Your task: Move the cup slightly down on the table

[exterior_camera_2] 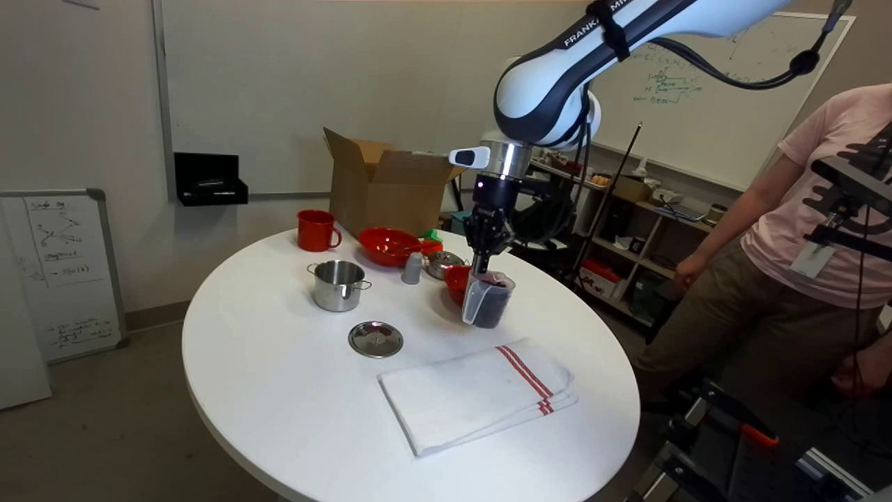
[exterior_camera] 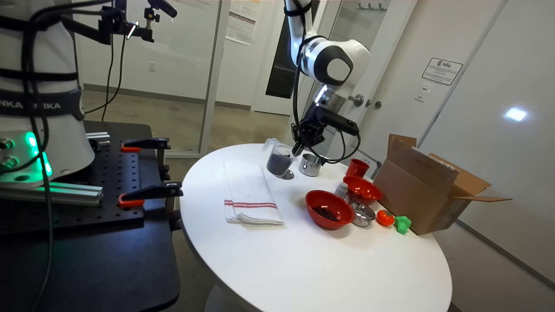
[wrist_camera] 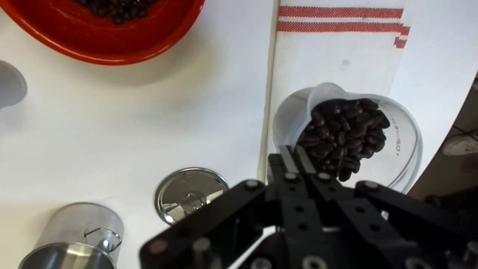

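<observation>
With a clock face laid over the round white table [exterior_camera_2: 279,411], as seen in an exterior view, a red mug [exterior_camera_2: 316,231] is found towards 11 o'clock, and a steel pot [exterior_camera_2: 337,287] on the same side, closer in. A flat steel lid [exterior_camera_2: 376,339] is placed near the dial's centre, and a far red bowl [exterior_camera_2: 382,247] at 12. A near red bowl [exterior_camera_2: 455,282], partly hidden, is seen towards 1; a folded white towel [exterior_camera_2: 474,401] is laid at 4.

Towards 1, in front of the near red bowl, the cup [exterior_camera_2: 490,301] — clear-walled, with dark beans [wrist_camera: 341,134] inside — is held by the gripper [wrist_camera: 292,148]. The grip is narrow: fingertips are close together at the cup's edge, about 8 o'clock of it in the wrist view; whether wall or handle is pinched cannot be told. The cup is tilted and appears lifted off the table.

The step in hand is judged to be the carry, with the set-down not yet made. Next, the cup should be levelled, lowered gently until its base is supported, and only then released — beans could be spilled by further tilting.
</observation>
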### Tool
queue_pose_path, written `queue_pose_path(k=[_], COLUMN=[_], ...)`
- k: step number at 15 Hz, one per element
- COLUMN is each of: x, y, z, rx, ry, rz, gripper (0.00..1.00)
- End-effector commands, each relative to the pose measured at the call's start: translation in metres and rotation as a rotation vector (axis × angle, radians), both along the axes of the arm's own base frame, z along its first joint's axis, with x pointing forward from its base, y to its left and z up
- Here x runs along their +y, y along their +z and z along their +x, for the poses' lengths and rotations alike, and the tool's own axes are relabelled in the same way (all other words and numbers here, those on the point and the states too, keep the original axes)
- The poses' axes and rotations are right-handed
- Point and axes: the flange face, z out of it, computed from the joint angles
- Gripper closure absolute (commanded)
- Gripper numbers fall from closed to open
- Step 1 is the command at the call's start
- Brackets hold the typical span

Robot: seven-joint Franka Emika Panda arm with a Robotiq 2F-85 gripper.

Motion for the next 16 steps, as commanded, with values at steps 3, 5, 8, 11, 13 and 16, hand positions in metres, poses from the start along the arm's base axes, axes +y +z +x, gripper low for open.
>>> queue_pose_path(k=[3, 5, 8, 11, 13, 16], x=[0.001, 0.002, 0.003, 0.009, 0.012, 0.013], y=[0.013, 0.015, 0.005, 0.002, 0.001, -0.002], z=[-0.002, -0.003, -0.010, -0.012, -0.011, -0.006], rx=[-0.014, -0.016, 0.011, 0.006, 0.000, -0.024], ry=[0.007, 0.009, 0.042, 0.117, 0.146, 0.145], rz=[-0.012, -0.013, -0.027, -0.022, -0.025, -0.056], gripper=[0.98, 1.00, 1.00, 1.00, 1.00, 1.00])
